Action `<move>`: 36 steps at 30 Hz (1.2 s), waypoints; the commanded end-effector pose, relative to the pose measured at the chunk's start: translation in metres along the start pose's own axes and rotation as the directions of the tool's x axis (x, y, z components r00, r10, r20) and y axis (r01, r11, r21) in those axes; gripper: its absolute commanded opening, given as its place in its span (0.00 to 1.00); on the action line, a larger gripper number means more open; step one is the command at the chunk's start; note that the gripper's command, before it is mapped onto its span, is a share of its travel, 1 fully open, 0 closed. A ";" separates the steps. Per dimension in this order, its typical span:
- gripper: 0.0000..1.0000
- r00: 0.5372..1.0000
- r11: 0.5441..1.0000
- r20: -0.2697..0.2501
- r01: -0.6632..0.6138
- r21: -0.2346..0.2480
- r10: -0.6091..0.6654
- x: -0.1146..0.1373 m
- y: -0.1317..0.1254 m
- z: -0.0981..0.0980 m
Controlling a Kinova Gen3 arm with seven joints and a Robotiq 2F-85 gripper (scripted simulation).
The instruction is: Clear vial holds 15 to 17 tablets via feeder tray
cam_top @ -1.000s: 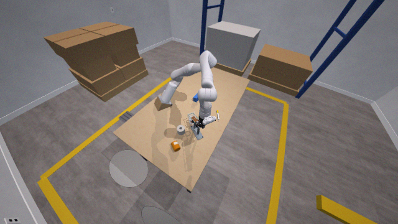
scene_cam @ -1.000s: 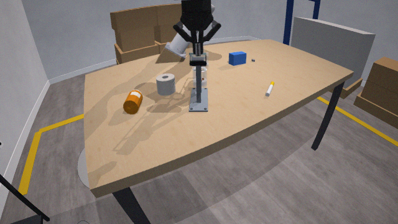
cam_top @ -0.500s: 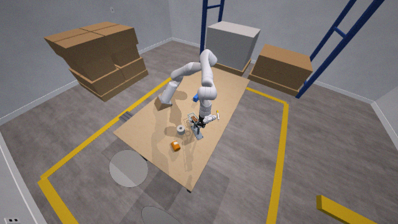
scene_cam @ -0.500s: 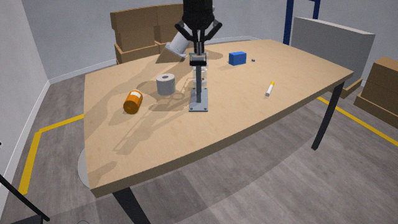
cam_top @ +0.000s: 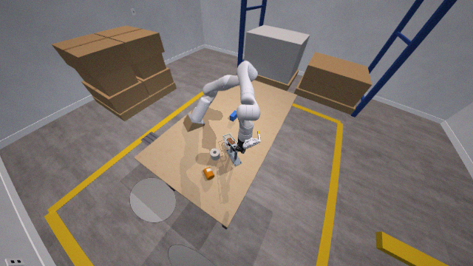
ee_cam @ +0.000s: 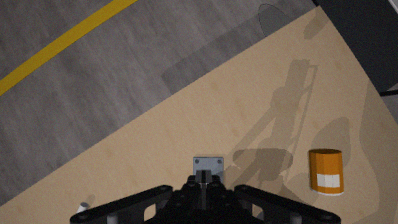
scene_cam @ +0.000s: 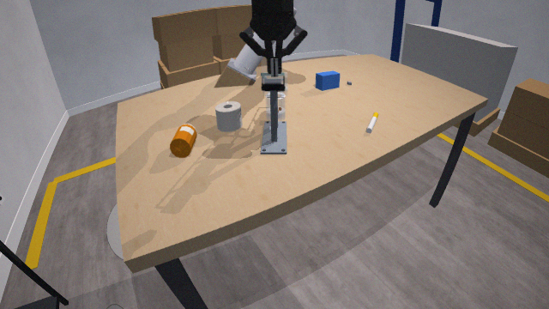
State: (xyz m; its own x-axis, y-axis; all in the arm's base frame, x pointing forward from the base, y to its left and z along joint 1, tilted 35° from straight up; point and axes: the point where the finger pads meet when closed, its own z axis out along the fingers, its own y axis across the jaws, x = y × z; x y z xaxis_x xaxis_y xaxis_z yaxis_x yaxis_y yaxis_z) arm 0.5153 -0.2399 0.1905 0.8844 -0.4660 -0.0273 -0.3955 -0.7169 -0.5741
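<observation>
The feeder tray [scene_cam: 273, 81] sits on top of a thin post with a grey base plate [scene_cam: 274, 143] near the middle of the table. In the top view the tray [cam_top: 230, 140] shows brownish tablets inside. The clear vial [scene_cam: 279, 107] stands on the table just behind the post, under the tray's far end; I cannot tell how many tablets it holds. My gripper [scene_cam: 274, 68] points straight down with its fingers shut together, the tips right at the tray's near end. In the wrist view the shut fingers [ee_cam: 202, 179] hang above the base plate [ee_cam: 208, 164].
An orange bottle [scene_cam: 184, 140] lies on its side left of the post, but right of it in the wrist view [ee_cam: 326, 171]. A grey roll [scene_cam: 228, 116] stands beside the vial. A blue block [scene_cam: 328, 80] lies behind, and a white marker [scene_cam: 372, 122] to the right.
</observation>
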 end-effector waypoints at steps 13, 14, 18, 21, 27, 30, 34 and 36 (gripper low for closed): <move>0.00 1.000 1.000 0.007 -0.016 -0.002 0.016 -0.034 0.005 0.011; 0.00 1.000 1.000 0.007 -0.016 -0.002 0.016 -0.033 0.005 0.011; 0.00 1.000 1.000 0.003 -0.010 -0.004 0.010 -0.025 0.004 0.007; 0.00 1.000 1.000 0.004 -0.010 -0.004 0.010 -0.018 0.004 0.004; 0.00 1.000 1.000 0.004 -0.010 -0.004 0.010 -0.001 0.004 -0.002; 0.00 1.000 1.000 0.004 -0.010 -0.004 0.010 -0.001 0.004 -0.002; 0.00 1.000 1.000 0.006 -0.013 -0.003 0.013 -0.002 0.005 -0.002; 0.00 1.000 1.000 0.006 -0.013 -0.003 0.013 -0.002 0.005 -0.002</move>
State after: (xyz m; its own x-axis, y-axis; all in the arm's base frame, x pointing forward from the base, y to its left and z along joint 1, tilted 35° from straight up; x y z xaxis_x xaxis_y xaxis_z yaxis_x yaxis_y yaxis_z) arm 0.5154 -0.2400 0.1907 0.8845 -0.4658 -0.0267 -0.3950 -0.7171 -0.5741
